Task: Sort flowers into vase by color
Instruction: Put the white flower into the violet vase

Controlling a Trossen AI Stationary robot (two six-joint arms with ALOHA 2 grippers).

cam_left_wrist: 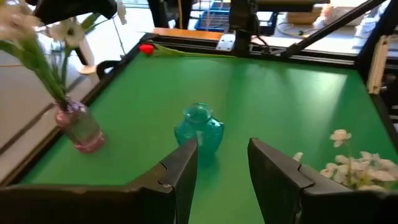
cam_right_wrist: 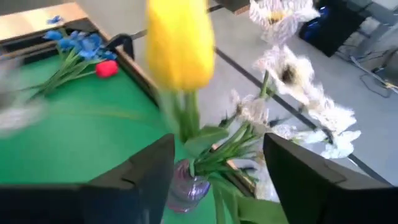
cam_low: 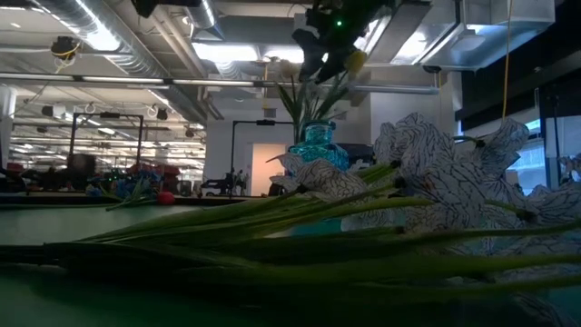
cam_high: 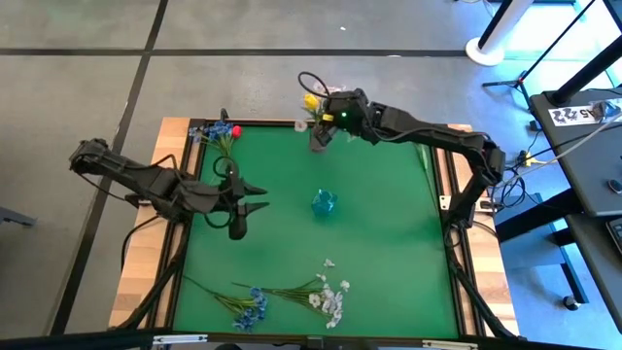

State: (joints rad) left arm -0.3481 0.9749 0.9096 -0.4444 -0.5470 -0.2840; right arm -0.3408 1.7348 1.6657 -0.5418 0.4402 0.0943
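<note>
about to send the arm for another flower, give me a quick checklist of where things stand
1. Right claw open: ok, fingers spread.
2. Yellow flower released into the pink vase: ok, its stem runs down to the vase between the open fingers.
3. Pink vase upright: ok.
4. Left claw open and empty: ok.
5. Blue vase standing mid-mat: ok, empty.
6. Flowers left to sort: not ok, the blue flowers and white flowers lie on the mat.

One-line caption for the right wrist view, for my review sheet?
Right gripper open above the pink vase, a yellow tulip and white flowers standing in it; blue flowers and a red bud lie beyond.
</note>
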